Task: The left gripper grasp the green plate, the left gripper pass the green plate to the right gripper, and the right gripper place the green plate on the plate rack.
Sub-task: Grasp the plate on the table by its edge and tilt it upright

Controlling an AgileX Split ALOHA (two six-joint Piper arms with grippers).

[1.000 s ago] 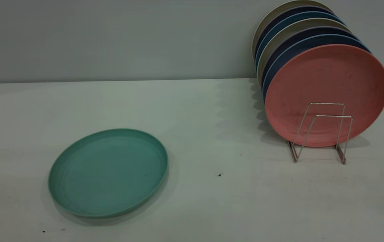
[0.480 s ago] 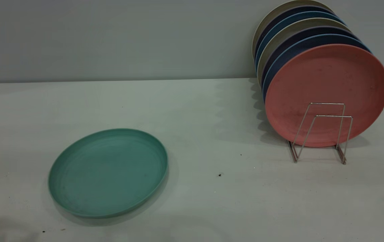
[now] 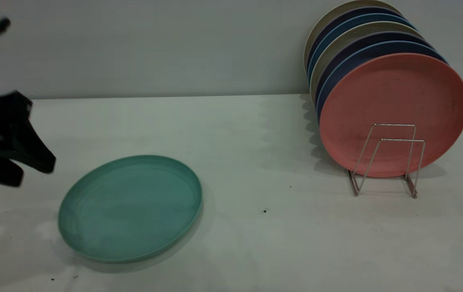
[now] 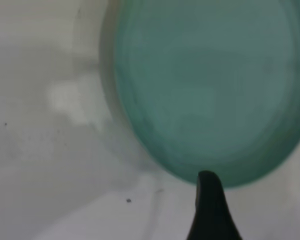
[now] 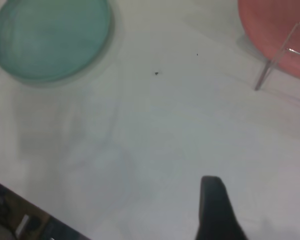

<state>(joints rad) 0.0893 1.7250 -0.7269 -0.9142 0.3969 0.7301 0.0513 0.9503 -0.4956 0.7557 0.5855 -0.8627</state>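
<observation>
The green plate (image 3: 130,209) lies flat on the white table, left of centre; it also shows in the left wrist view (image 4: 205,90) and the right wrist view (image 5: 50,40). My left gripper (image 3: 33,172) hangs at the left edge of the exterior view, open and empty, above the table just left of the plate and apart from it. One of its fingers (image 4: 210,200) shows near the plate's rim. The plate rack (image 3: 401,140) stands at the right with two bare loops in front. My right gripper is outside the exterior view; one finger (image 5: 215,205) shows, alone over bare table.
Several upright plates fill the rack's back slots, a salmon-pink plate (image 3: 393,93) in front, with blue and beige ones behind. The pink plate (image 5: 270,30) and a rack wire (image 5: 275,57) show in the right wrist view. The grey wall runs behind the table (image 3: 256,243).
My left gripper has come into the exterior view from the left and its shadow now falls on the table beside the plate. The green plate and rack have not moved.
</observation>
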